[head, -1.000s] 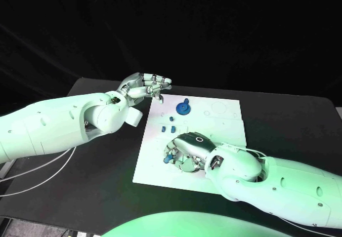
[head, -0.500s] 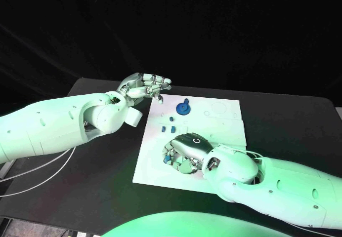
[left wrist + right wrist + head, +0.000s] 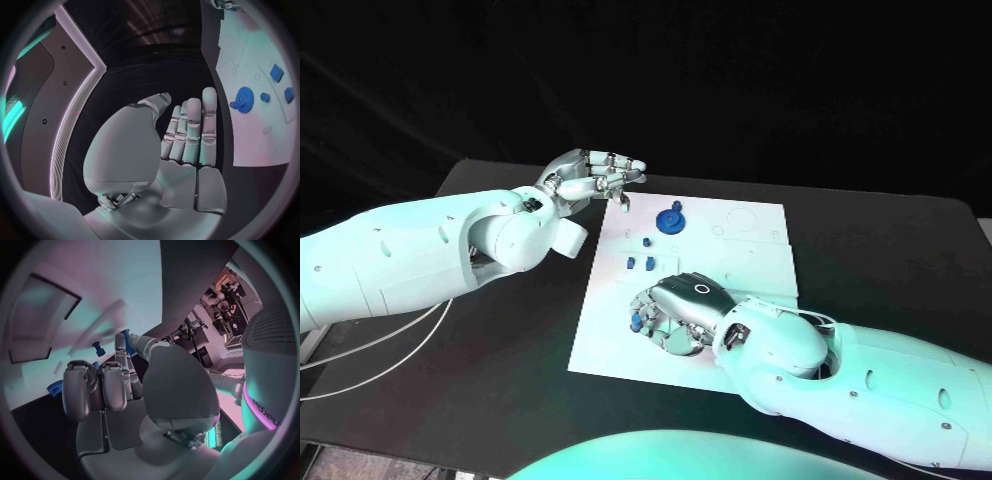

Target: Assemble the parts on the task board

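While the blue gear [image 3: 674, 217] and small blue pegs [image 3: 640, 262] already stand near the task board's [image 3: 747, 250] far edge, the right hand [image 3: 678, 308] pinches another blue part [image 3: 638, 322] near its left edge, and the left hand [image 3: 596, 176] hovers curled, empty, off the far-left corner.

The left arm reaches in with its left hand [image 3: 596, 176] raised, fingers loosely curled and holding nothing, while the right arm bends inward, its right hand [image 3: 678, 305] palm-down with fingers curled under it.

Right hand [image 3: 125, 390] fingers curled over white task board [image 3: 56, 320], blue part [image 3: 124, 335] at fingertips
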`<state>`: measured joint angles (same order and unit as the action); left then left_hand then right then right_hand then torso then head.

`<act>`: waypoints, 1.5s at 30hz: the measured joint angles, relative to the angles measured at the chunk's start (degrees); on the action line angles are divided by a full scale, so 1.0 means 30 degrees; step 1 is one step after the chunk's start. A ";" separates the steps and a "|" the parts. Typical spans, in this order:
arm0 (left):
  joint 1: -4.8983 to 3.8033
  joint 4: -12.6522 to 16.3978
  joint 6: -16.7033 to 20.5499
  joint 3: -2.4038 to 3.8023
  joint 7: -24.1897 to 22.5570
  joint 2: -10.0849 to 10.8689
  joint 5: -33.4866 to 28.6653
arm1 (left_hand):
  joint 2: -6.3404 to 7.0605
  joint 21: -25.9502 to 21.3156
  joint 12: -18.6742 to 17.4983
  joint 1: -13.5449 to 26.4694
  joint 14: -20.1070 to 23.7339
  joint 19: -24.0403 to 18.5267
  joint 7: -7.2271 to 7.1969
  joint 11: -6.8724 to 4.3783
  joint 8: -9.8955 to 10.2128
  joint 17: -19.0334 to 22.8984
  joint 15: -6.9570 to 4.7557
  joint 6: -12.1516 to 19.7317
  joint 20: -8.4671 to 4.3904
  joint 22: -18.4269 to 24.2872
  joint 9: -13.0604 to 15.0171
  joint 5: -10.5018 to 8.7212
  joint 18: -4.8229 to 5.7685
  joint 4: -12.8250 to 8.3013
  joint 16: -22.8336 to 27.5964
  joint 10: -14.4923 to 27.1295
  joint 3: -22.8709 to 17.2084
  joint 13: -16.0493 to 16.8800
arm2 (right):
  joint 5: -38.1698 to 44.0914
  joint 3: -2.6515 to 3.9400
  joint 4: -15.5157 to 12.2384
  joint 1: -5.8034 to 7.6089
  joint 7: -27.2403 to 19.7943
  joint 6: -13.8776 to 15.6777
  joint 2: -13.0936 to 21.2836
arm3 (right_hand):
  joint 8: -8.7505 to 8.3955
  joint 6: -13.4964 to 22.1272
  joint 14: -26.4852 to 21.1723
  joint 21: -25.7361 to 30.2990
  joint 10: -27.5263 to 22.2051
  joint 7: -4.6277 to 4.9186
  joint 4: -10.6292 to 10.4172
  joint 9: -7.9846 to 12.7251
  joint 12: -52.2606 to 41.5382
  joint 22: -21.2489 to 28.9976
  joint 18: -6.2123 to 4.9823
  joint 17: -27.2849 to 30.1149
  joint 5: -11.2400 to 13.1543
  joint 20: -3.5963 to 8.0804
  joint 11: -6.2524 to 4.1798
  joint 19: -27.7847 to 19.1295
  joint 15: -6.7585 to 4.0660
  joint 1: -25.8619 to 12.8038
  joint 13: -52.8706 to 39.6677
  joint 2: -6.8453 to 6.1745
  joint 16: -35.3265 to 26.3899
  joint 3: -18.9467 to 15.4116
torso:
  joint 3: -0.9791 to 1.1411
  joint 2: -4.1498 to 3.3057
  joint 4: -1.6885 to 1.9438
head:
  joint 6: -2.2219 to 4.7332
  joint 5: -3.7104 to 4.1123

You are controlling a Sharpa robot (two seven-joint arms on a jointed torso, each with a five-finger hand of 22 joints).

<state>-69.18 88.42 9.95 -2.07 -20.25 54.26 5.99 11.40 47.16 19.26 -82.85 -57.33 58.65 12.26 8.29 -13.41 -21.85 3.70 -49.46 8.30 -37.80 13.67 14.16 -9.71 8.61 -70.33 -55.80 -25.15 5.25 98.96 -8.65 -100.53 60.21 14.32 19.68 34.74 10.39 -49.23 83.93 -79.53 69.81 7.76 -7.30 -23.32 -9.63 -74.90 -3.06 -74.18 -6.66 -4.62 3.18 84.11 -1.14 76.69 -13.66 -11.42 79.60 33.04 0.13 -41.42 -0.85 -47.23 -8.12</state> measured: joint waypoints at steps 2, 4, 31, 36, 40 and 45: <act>0.0000 0.0000 -0.0006 -0.0001 0.0007 0.0006 0.0000 | 0.0000 0.0000 0.0000 0.0000 0.0000 0.0000 0.0000 0.0000 0.0000 0.0000 0.0000 0.0001 0.0000 0.0000 0.0000 0.0000 0.0000 0.0000 0.0000 0.0000 0.0000 0.0000 | 0.0000 0.0001 -0.0175 -0.0010 -0.0009 0.0276 0.0185 | -0.0312 0.0523 0.0000 0.0000 0.0001 -0.0083 0.0023 0.0137 0.0000 0.0000 0.0002 -0.0015 0.0129 0.0000 0.0001 0.0000 0.0000 -0.0057 -0.0085 -0.0224 0.0028 -0.0023 | -0.0002 0.0000 0.0000 | 0.0016 -0.0002; 0.0000 -0.0002 -0.0011 -0.0001 0.0013 0.0009 0.0000 | 0.0000 0.0000 0.0000 0.0000 0.0000 0.0000 0.0000 0.0000 0.0000 -0.0001 0.0000 0.0001 0.0000 0.0000 0.0000 0.0000 0.0000 0.0000 0.0000 -0.0001 0.0000 -0.0001 | -0.0031 0.0016 -0.0418 -0.0015 -0.0061 0.0640 0.0427 | -0.0498 0.0829 0.0000 0.0000 0.0000 -0.0161 0.0023 0.0220 0.0000 -0.0010 0.0001 -0.0021 0.0196 0.0000 0.0001 0.0000 0.0000 -0.0165 -0.0138 -0.0331 0.0076 -0.0024 | 0.0005 0.0002 -0.0002 | 0.0026 -0.0004; 0.0002 -0.0056 -0.0081 -0.0071 0.0029 0.0012 0.0000 | 0.0000 0.0000 0.0088 0.0000 0.0000 0.0001 0.0000 0.0000 0.0000 0.0021 0.0000 0.0000 0.0000 0.0026 0.0000 0.0000 0.0001 0.0000 0.0000 -0.0001 0.0000 0.0016 | -0.7354 0.0470 -0.2252 0.1795 -0.3312 0.4677 0.5272 | 0.1224 -0.1740 0.0000 -0.1261 0.0302 -0.0057 -0.0039 -0.0402 -0.5279 -0.0010 0.0305 -0.0254 -0.0484 0.0076 -0.0263 -0.0064 -0.0141 -0.0138 -0.6081 -0.0501 0.0743 -0.1568 | 0.0005 0.0009 -0.0029 | 0.0892 0.0661; 0.0003 -0.0068 -0.0099 -0.0084 0.0026 0.0011 0.0000 | 0.0000 0.0000 0.0088 0.0000 0.0000 0.0000 0.0000 0.0000 0.0000 0.0020 0.0000 0.0000 0.0000 0.0025 0.0000 0.0000 0.0000 0.0000 0.0000 -0.0001 0.0000 0.0017 | -0.8538 0.0483 -0.2062 0.2052 -0.3594 0.4735 0.5660 | 0.1411 -0.1695 0.0000 -0.1390 0.0035 -0.0097 -0.0114 -0.0569 -0.6439 -0.0009 0.0305 -0.0253 -0.0484 0.0142 -0.0306 0.0003 -0.0141 -0.0140 -0.7439 -0.0499 0.0742 -0.1643 | 0.0013 0.0000 -0.0022 | 0.1047 0.0793; 0.0003 -0.0076 -0.0112 -0.0109 0.0019 0.0009 0.0000 | 0.0000 0.0000 0.0087 0.0000 0.0000 0.0000 0.0000 0.0000 0.0000 0.0019 0.0000 0.0001 0.0000 0.0025 0.0000 0.0000 0.0001 0.0000 0.0000 -0.0002 0.0000 0.0017 | -0.9087 0.0492 -0.1816 0.2189 -0.3700 0.4742 0.5850 | 0.1487 -0.1663 0.0000 -0.1391 -0.0105 -0.0126 -0.0114 -0.0621 -0.6726 -0.0008 0.0305 -0.0252 -0.0484 0.0141 -0.0306 0.0002 -0.0141 -0.0141 -0.7802 -0.0498 0.0742 -0.1643 | 0.0022 -0.0005 -0.0020 | 0.1168 0.0875; 0.0003 -0.0079 -0.0123 -0.0131 0.0017 0.0017 0.0000 | 0.0000 0.0000 0.0087 0.0000 0.0000 0.0000 0.0000 0.0000 0.0000 0.0018 0.0000 0.0000 0.0000 0.0024 0.0000 0.0000 0.0000 0.0000 0.0000 -0.0002 0.0000 0.0016 | -0.9492 0.0499 -0.1564 0.2291 -0.3748 0.4744 0.5938 | 0.1486 -0.1663 0.0000 -0.1391 -0.0105 -0.0125 -0.0114 -0.0622 -0.6732 -0.0007 0.0305 -0.0250 -0.0484 0.0141 -0.0307 0.0002 -0.0140 -0.0141 -0.7930 -0.0498 0.0815 -0.1643 | 0.0026 -0.0016 -0.0009 | 0.1256 0.0943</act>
<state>-69.18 88.18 9.58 -2.46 -20.20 54.31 5.99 11.39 47.16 19.52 -82.85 -57.33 58.65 12.26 8.29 -13.40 -21.79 3.70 -49.46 8.30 -37.73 13.67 14.16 -9.71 8.61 -70.33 -55.81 -25.15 5.30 70.48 -7.15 -105.22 67.09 3.07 33.91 52.56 14.85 -54.22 83.93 -83.71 69.49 7.38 -7.65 -25.19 -29.83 -74.92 -2.15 -74.93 -8.11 -4.19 2.26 84.12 -1.56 76.26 -37.45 -12.91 82.04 28.11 0.21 -41.47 -0.87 -43.46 -5.30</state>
